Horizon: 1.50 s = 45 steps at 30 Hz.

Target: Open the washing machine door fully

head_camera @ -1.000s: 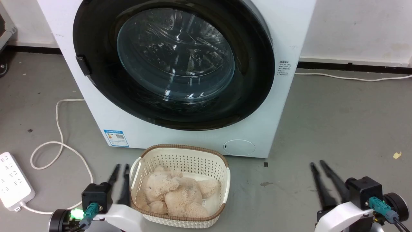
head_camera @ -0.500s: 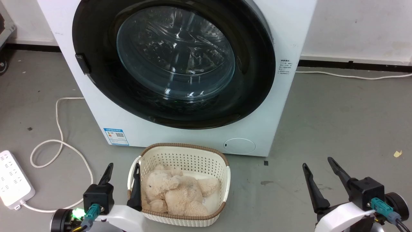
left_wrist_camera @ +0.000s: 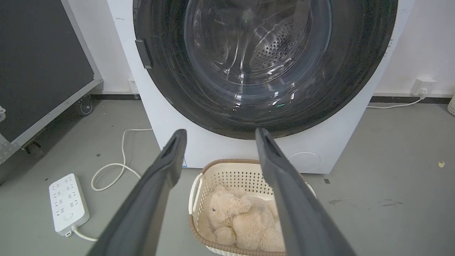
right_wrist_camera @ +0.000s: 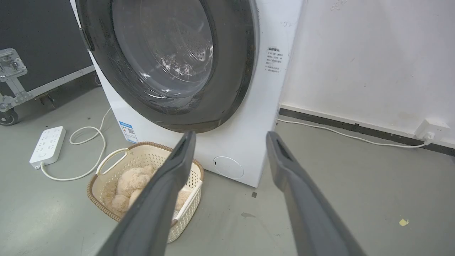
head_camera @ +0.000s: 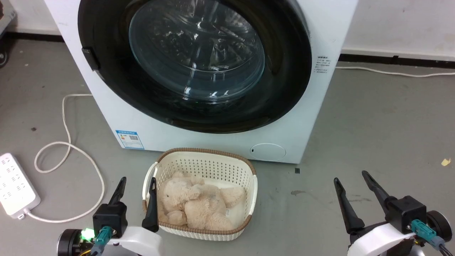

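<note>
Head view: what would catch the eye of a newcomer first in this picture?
The very large, round, glossy black washing machine door, closed, dominates the upper middle. Just in front of the washing machine stands a cream basket holding a beige teddy bear. The left gripper and right gripper, both open, show at the lower corners.

- Washing machine (head_camera: 213, 142): on the floor straight ahead of me, wall (head_camera: 398, 21) behind it.
- Washing machine door (head_camera: 284, 71): on the machine's front face, shut against it.
- Basket (head_camera: 206, 153): on the floor just before the machine, below the door.
- Stuffed bear (head_camera: 197, 206): in the basket.
- Power strip (head_camera: 14, 185): on the floor far to my left, its cable (head_camera: 67, 142) looping toward the machine's left side.
- My left gripper (head_camera: 138, 179): just left of the basket.
- My right gripper (head_camera: 349, 176): well right of the basket.
</note>
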Motion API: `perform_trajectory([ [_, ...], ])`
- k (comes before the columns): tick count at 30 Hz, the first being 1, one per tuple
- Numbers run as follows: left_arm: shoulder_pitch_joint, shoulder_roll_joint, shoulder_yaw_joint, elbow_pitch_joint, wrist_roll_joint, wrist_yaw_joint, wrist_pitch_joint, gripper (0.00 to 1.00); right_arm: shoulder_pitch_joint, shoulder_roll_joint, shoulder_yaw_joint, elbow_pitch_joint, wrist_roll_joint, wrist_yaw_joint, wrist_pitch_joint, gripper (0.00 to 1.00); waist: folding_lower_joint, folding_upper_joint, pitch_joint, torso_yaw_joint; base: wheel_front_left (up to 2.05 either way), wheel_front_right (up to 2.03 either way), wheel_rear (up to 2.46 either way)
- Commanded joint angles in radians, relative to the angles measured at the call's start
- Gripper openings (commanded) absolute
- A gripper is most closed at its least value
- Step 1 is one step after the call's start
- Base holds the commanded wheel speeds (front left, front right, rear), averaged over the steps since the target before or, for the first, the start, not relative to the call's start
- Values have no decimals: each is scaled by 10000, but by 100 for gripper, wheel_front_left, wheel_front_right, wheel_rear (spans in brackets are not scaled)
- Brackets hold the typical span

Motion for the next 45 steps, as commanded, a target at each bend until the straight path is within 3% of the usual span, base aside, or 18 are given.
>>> perform_trajectory([
  [1,-200,6,-43,-67,-30,68,-124,100,-176,11,-13,-50,9,-3,-125,60,-1,-1,87,37,0,0,0],
  [2,-220,6,-53,-75,-31,75,-145,100,-211,11,-14,-53,38,-3,-146,0,-1,-1,129,51,0,0,0],
  [14,-395,5,-200,-142,-48,189,-396,100,-1022,-340,-184,-102,1068,-4,-14,0,-1,-1,514,245,0,0,0],
  [25,-516,4,-334,-267,-65,312,-625,100,-2228,-533,-761,-64,2668,-5,822,0,-1,-1,872,483,0,0,0],
  [34,-699,3,-498,-360,-154,444,-813,100,-3629,-253,-1693,443,4196,-6,2115,0,-1,-1,1305,792,0,0,0],
  [36,-846,2,-624,-415,-194,516,-939,100,-4744,-21,-2382,1146,5211,-6,3186,0,-1,-1,1696,994,0,0,0],
  [45,-1076,2,-810,-503,-249,632,-1127,100,-6888,25,-3804,2972,6117,-7,4778,0,-1,-1,2329,1359,0,0,0],
])
